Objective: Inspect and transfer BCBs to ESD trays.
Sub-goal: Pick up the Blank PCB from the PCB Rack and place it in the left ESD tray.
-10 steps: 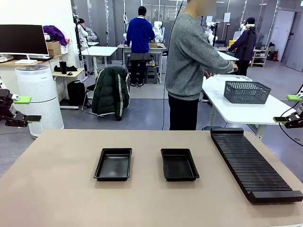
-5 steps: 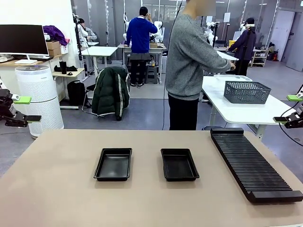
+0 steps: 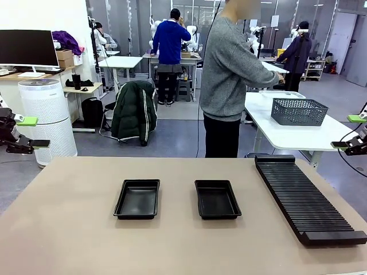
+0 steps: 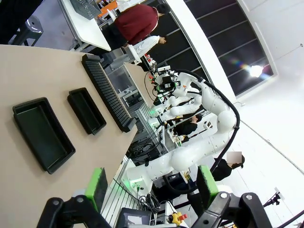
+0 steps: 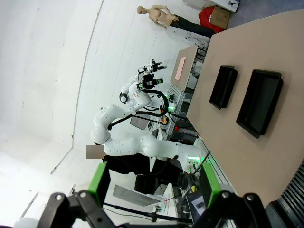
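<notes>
The left ESD tray (image 3: 137, 198) and the right ESD tray (image 3: 217, 198) lie side by side near the middle of the counter (image 3: 69, 229), with a small gap between them. The left one is at 9 o'clock from the right one. Both rest flat on the surface, their long sides pointing toward 12 o'clock, and their glossy black floors are bare. A long black ribbed rack (image 3: 304, 197) lies at 3 o'clock from the right ESD tray, apart from it, and runs from the far edge toward about 5 o'clock.

The left hand (image 3: 33, 132) hangs in the air at the 9 o'clock side of the counter, well apart from the trays. Its two fingers with green pads are spread wide and nothing is between them. The right hand (image 3: 348, 132) hangs in the air at the 3 o'clock side, beyond the rack. Its fingers are spread wide in the same way and pinch nothing.

At 12 o'clock, behind the counter, a person (image 3: 228, 74) in a grey sweater stands turned to the side, with the arms reaching over a white table (image 3: 287, 134). A grey mesh basket (image 3: 299, 111) stands on this table.
</notes>
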Tool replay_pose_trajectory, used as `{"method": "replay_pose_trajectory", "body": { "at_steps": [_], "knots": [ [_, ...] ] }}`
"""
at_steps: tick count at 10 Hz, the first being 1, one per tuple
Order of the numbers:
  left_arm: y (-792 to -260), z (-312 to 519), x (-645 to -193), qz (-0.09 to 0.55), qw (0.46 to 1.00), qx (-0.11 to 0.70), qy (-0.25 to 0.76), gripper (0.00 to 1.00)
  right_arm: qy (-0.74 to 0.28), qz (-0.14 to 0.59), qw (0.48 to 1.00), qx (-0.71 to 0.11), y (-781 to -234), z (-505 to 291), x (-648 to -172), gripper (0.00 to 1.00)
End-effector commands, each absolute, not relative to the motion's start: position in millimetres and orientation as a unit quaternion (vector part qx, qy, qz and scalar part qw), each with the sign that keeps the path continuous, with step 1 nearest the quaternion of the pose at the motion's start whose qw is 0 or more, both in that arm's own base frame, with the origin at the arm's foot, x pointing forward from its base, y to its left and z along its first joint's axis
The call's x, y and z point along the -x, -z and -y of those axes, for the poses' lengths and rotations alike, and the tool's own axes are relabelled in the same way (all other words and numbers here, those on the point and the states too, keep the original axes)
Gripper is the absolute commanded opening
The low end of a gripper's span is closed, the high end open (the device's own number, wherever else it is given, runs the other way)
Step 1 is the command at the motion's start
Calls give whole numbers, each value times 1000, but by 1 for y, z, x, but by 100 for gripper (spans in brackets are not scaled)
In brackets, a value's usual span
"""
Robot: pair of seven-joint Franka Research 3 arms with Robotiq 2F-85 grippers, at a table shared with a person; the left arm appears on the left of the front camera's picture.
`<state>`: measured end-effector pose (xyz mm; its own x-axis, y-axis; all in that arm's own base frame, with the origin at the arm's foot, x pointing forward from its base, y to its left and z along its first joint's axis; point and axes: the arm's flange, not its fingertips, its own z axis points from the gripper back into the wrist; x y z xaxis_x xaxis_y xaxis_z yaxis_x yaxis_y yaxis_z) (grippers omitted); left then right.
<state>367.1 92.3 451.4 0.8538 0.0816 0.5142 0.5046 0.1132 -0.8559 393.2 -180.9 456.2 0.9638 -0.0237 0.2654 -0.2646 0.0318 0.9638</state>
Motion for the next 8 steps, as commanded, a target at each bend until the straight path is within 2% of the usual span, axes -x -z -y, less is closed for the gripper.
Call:
{"method": "replay_pose_trajectory", "body": {
  "at_steps": [1,8],
  "knots": [
    [-452,-93,-367,224,711,651,144,100,-83,103,715,-686,-457,181,-393,100],
    [-452,-93,-367,224,711,651,144,100,-83,103,715,-686,-457,181,-393,100]
  ]
}}
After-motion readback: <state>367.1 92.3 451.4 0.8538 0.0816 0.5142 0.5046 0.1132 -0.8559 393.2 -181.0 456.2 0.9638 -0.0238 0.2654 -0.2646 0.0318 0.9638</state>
